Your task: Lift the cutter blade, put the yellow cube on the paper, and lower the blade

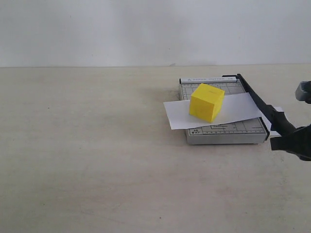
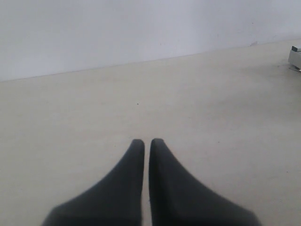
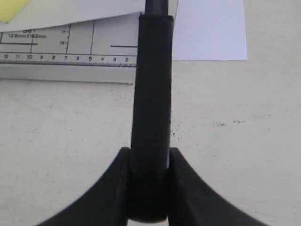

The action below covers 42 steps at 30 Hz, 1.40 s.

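The yellow cube [image 1: 207, 102] rests on the white paper [image 1: 238, 109], which lies across the grey gridded cutter base [image 1: 226, 132]. The black cutter blade [image 1: 255, 99] runs along the base's right side, its thick handle [image 3: 151, 108] slightly above the table. My right gripper [image 3: 149, 153] is opening around that handle, one finger on each side; in the exterior view this gripper [image 1: 289, 141] is at the right edge. A corner of the cube [image 3: 10, 8] and the paper [image 3: 209, 28] show in the right wrist view. My left gripper [image 2: 146, 141] is shut on nothing, over bare table, and is out of the exterior view.
The beige tabletop [image 1: 97, 145] extends left of and in front of the cutter, with a white wall [image 1: 146, 29] behind. A corner of the cutter base [image 2: 296, 55] shows at the edge of the left wrist view.
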Tool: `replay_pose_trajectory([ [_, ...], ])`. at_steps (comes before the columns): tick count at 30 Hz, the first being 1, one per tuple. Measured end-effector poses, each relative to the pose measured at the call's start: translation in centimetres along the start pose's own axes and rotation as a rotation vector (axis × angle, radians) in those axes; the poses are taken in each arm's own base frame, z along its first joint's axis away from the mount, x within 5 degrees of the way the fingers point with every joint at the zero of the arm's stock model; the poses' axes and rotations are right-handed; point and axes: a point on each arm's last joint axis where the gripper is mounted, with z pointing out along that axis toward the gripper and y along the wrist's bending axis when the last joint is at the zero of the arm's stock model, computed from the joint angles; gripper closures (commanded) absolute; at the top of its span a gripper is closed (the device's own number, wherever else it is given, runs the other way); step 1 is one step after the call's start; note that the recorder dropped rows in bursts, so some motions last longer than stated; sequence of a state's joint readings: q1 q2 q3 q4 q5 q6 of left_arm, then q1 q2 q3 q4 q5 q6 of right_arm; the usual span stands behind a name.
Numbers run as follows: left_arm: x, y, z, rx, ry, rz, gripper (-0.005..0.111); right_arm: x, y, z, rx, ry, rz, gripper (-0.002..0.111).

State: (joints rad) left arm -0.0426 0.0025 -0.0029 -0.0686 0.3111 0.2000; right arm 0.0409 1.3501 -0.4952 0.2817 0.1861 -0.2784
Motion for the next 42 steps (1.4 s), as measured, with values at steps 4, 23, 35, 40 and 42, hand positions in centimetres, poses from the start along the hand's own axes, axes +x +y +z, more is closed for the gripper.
replay_pose_trajectory([
  [4, 0.0, 0.0, 0.0, 0.000, 0.000, 0.000, 0.102, 0.8, 0.1, -0.3, -0.017, 0.063, -0.016, 0.058],
  [23, 0.0, 0.0, 0.0, 0.000, 0.000, 0.000, 0.102, -0.9, 0.0, -0.9, -0.005, -0.012, -0.072, 0.058],
  [35, 0.0, 0.0, 0.0, 0.000, 0.000, 0.000, 0.102, -6.0, 0.4, -3.4, -0.035, -0.132, -0.122, 0.079],
  [40, 0.0, 0.0, 0.0, 0.000, 0.000, 0.000, 0.102, -6.6, 1.1, -6.6, -0.092, -0.292, -0.108, 0.108],
  [42, 0.0, 0.0, 0.0, 0.000, 0.000, 0.000, 0.102, -6.3, 1.4, -8.6, -0.109, -0.390, -0.090, 0.108],
])
